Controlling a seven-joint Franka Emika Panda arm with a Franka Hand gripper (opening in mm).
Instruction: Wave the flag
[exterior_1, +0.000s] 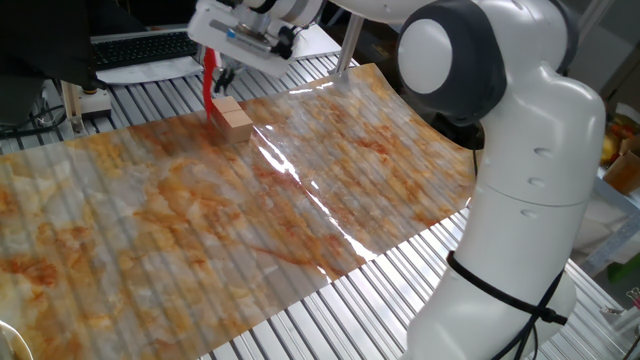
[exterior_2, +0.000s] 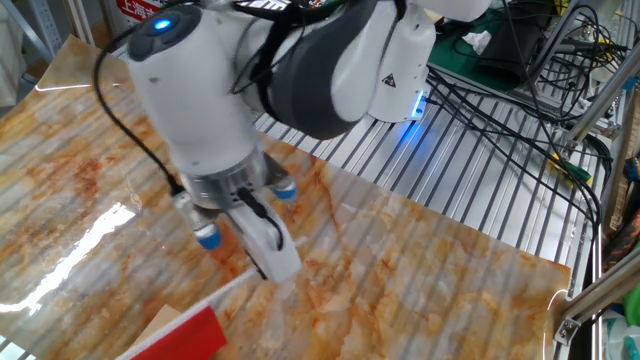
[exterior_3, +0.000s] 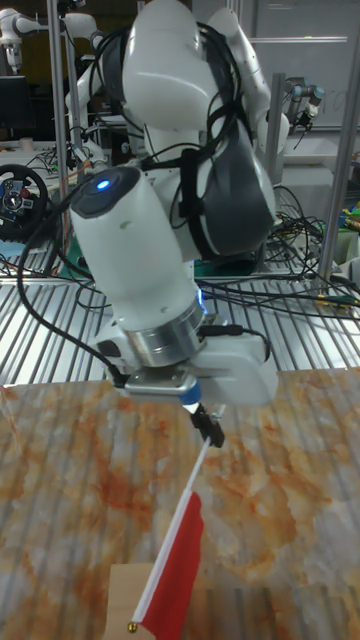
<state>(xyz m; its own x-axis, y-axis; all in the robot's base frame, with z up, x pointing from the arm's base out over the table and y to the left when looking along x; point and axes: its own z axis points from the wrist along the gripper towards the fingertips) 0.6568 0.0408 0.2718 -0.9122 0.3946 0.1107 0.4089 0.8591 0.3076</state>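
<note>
Here the flag (exterior_3: 172, 572) hung at the far left of the marbled sheet (exterior_1: 300, 220) that covered the bench (exterior_1: 420, 280), its red cloth hanging from a thin pale stick that the gripper held clear of a small wooden block (exterior_1: 234, 115). In the tall fixed view the stick leaned, its free foot in front of the block near the bottom of the picture and its top slanting up and to the right into the gripper (exterior_3: 208, 424). The jaws were drawn narrow and pinched the upper end of the stick; the dark fingertips (exterior_3: 212, 430) met just short of the stick's tip. So the flag lay below the jaws and hung down from them, its long axis running along the stick, tilted rather than upright. The block sat flat on the sheet.

The wave seemed to be in hand, and a swing would likely turn on the wrist rocking the stick's top across while the block stayed where it was.

No brand or writing could be read on the flag or block. The arm carried only a small triangular mark (exterior_2: 388, 78) beside a blue light.
</note>
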